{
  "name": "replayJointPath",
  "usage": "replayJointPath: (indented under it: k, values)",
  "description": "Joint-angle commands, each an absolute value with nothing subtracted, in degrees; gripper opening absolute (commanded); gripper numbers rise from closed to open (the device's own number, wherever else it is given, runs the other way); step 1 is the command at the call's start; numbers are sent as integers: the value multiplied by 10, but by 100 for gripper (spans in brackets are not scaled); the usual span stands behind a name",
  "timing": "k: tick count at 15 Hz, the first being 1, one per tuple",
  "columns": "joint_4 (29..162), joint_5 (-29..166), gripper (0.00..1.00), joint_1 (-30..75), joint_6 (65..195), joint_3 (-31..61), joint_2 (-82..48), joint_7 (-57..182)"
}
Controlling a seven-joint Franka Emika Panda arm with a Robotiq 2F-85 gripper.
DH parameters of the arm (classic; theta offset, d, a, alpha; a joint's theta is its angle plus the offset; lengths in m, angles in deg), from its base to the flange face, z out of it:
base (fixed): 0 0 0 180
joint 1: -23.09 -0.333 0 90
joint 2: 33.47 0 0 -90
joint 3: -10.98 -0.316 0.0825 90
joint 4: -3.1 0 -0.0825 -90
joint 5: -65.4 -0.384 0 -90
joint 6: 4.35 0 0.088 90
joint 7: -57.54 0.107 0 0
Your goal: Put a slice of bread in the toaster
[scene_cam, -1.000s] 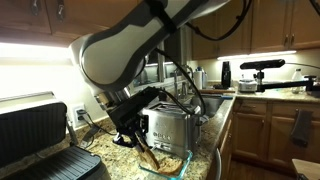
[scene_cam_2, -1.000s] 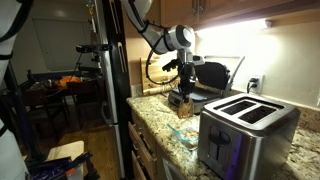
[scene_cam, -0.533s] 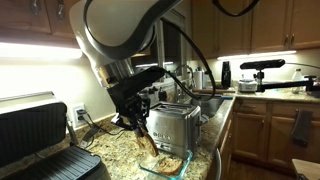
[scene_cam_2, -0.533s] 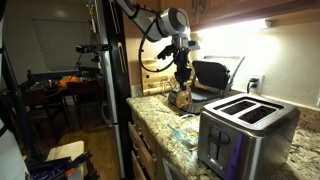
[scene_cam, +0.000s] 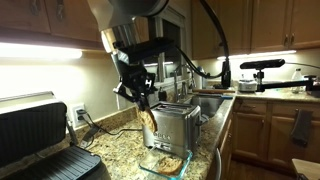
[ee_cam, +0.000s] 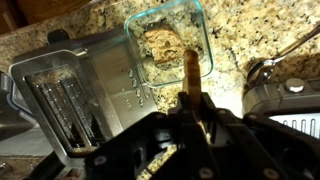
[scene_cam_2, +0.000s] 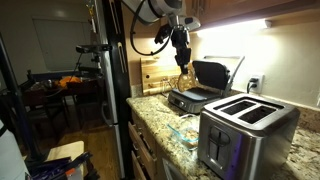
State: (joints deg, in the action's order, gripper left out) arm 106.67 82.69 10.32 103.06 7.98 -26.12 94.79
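Note:
My gripper [scene_cam: 142, 102] is shut on a tan slice of bread [scene_cam: 149, 120], which hangs edge-down from the jaws. It is held above the counter, beside the shiny steel toaster [scene_cam: 172, 124] and above a glass dish [scene_cam: 166, 163]. In the wrist view the held slice [ee_cam: 192, 68] sticks out past the jaws [ee_cam: 192, 102], over the glass dish [ee_cam: 134, 33], which holds another slice [ee_cam: 160, 42]. The toaster [ee_cam: 70, 92] with its open slots lies to the left. In an exterior view the gripper [scene_cam_2: 183, 60] holds the slice [scene_cam_2: 183, 79] high, near the toaster [scene_cam_2: 245, 125].
A black-and-silver contact grill [scene_cam: 40, 140] stands open on the counter; it also shows in an exterior view [scene_cam_2: 203, 84]. The glass dish [scene_cam_2: 186, 131] sits between grill and toaster. A sink and faucet [scene_cam: 205, 92] lie beyond the toaster. A cord runs along the wall [scene_cam: 95, 125].
The gripper has lifted the slice of bread up out of the glass dish and now holds it well above the counter. The arm has swung upward.

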Motion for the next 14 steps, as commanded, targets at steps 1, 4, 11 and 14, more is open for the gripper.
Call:
replayJointPath:
  k: [1,4,11,14]
  values:
    - [1105,853,4,123,1037,78,-329,982]
    - [1099,876,4,141,1032,78,-349,1003]
    - [1087,903,4,181,1010,83,-353,1043]
    - [1087,908,4,193,1001,88,-355,1056]
